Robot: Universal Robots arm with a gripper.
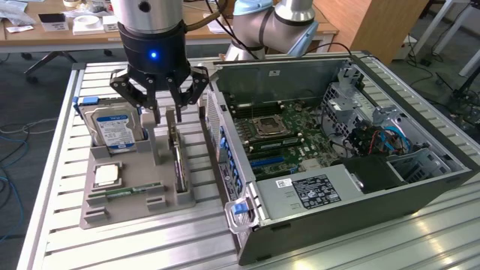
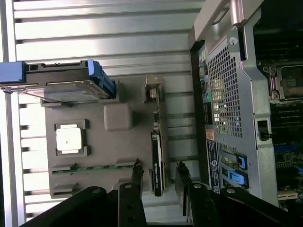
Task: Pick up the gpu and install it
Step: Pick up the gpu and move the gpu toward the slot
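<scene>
Fingers apart, gripping nothing; gpu on edge in gray holder, centred between them, gap each side.

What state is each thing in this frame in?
gripper: open, hovering over the gpu.
gpu: on edge in the holder, not gripped.
hard drive: upright in the holder.
CPU: flat in its recess.
RAM stick: flat in its slot.
computer case: lying down, side open.

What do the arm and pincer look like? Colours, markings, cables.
The arm is a silver-grey tube with rounded grey joints and a light blue cap. The pincer has a glossy black cylindrical body with a small lit blue light and black jointed fingers. A dark cable runs by the wrist.
</scene>
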